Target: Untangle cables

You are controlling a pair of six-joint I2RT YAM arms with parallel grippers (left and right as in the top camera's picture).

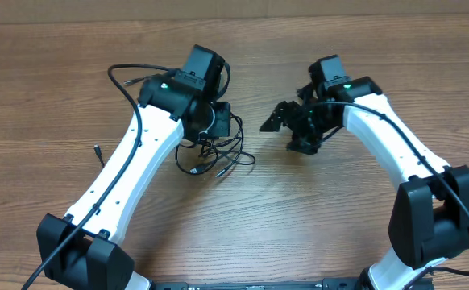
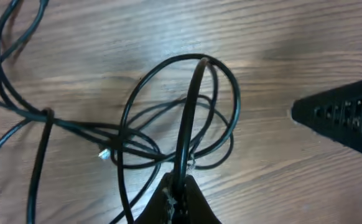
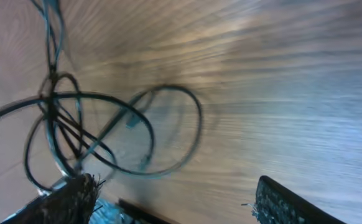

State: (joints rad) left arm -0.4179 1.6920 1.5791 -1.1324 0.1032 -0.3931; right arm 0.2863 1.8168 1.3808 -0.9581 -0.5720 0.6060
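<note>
Where the two arms meet near the bench (image 1: pixel 41 48) ctr, the cables (image 1: pixel 218 157) lie in a loose black bundle. In the overhead view it sits just at 7 o'clock of ctr, partly under the L arm's wrist. L pincer (image 2: pixel 178 185) is clenched on one strand. In the L wrist view its tips press together at 6 o'clock of the frame w/ a single cord pinched between them. That cord runs up toward 12 o'clock, lifted off the wood, then bends into a round loop. The rest of the cables (image 2: pixel 47 115) spread toward 9 o'clock of the tips in several overlapping loops flat on the bench. Strands cross at a tight knot-like junction, and more run out the top L corner. A silver-tipped plug (image 2: pixel 103 153) sits among the loops, approx. 10 o'clock of the tips.

R pincer (image 3: pixel 181 208) is released. In the blurred R wrist view its two fingers stand wide apart at the bottom edge w/ only bare wood between them. The cables (image 3: pixel 75 95) show at 10 o'clock of it, apart from both fingers. Overhead, R pincer (image 1: pixel 268 121) sits at 2 o'clock of the bundle, near but not touching. One of its fingers (image 2: pixel 349 115) shows at 3 o'clock in the L wrist view, apart from the loops. A stray plug end (image 1: pixel 97 151) lies alone on the bench, well apart at 9 o'clock of the bundle, beyond the L arm. Can't tell if it joins the rest.
</note>
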